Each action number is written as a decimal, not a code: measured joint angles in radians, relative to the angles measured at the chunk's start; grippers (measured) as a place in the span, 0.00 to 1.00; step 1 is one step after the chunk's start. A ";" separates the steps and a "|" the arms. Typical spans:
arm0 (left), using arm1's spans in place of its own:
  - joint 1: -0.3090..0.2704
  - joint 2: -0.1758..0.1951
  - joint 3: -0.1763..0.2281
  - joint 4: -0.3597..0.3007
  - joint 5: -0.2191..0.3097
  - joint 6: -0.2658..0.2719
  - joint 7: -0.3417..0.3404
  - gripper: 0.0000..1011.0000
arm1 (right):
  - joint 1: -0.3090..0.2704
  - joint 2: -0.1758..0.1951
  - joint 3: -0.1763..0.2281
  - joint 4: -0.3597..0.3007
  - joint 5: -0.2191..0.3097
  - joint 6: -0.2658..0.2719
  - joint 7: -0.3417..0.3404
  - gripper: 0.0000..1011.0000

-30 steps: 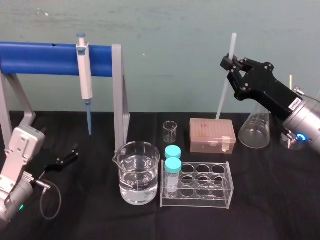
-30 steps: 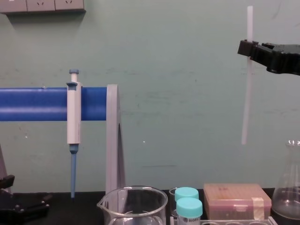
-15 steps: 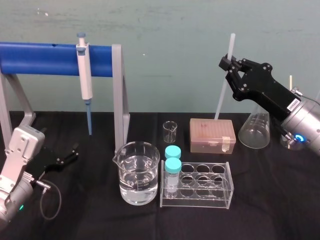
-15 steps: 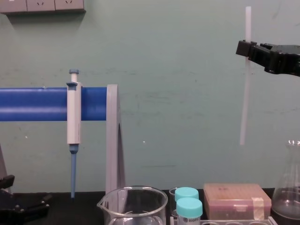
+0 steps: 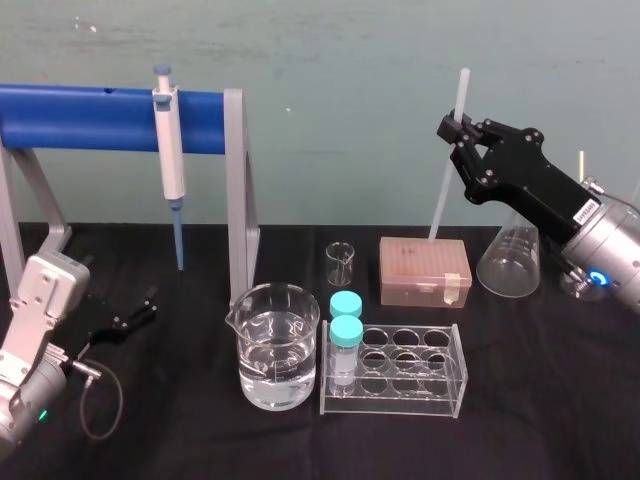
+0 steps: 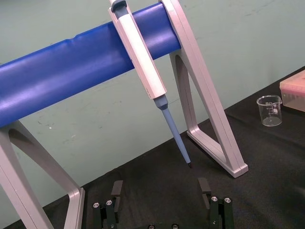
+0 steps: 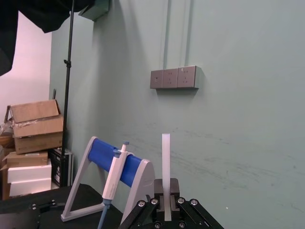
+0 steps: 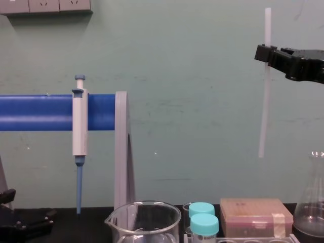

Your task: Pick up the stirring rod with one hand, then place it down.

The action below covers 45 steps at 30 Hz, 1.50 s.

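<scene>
The stirring rod (image 5: 447, 160) is a thin translucent white stick, held nearly upright in the air above the tan tip box (image 5: 424, 268). My right gripper (image 5: 458, 131) is shut on its upper part, and the rod's top pokes out above the fingers. In the chest view the stirring rod (image 8: 264, 101) hangs below my right gripper (image 8: 266, 53), its lower end well above the table. The right wrist view shows the stirring rod (image 7: 165, 155) rising from between the closed fingers. My left gripper (image 6: 160, 196) rests open and idle on the black table at the far left.
A white pipette (image 5: 168, 150) with a blue tip hangs on the blue bar stand (image 5: 90, 118). In front stand a beaker of water (image 5: 275, 345), a clear tube rack (image 5: 400, 370) with two teal-capped tubes, a small beaker (image 5: 340, 263) and a conical flask (image 5: 510, 262).
My right gripper and the rod have stayed in the same place. The left arm has not moved.
</scene>
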 joint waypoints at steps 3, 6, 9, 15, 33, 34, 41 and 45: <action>0.000 0.000 0.000 0.000 0.000 0.000 0.000 0.99 | -0.001 -0.001 0.000 0.000 0.000 -0.001 0.000 0.07; 0.000 0.000 0.000 0.000 0.000 0.000 0.000 0.99 | -0.001 -0.001 0.001 0.000 0.000 -0.001 -0.001 0.07; 0.000 0.000 0.000 0.000 0.000 0.000 0.000 0.99 | -0.003 -0.001 0.001 -0.001 -0.001 -0.001 -0.001 0.07; 0.000 0.000 0.000 0.000 0.000 0.000 0.000 0.99 | -0.004 -0.001 0.001 -0.002 -0.001 -0.001 -0.001 0.07; 0.000 0.000 0.000 0.000 0.000 0.000 0.000 0.99 | -0.003 0.001 0.000 -0.004 -0.004 0.000 -0.001 0.07; 0.000 0.000 0.000 0.000 0.000 0.000 0.000 0.99 | -0.003 0.001 0.000 -0.004 -0.004 0.000 0.000 0.07; 0.000 0.000 0.000 0.000 0.000 0.000 0.000 0.99 | -0.009 0.006 0.000 -0.008 0.000 0.004 0.002 0.07; 0.000 0.000 0.000 0.000 0.000 0.000 0.000 0.99 | -0.027 0.017 -0.002 -0.020 0.009 0.018 0.011 0.07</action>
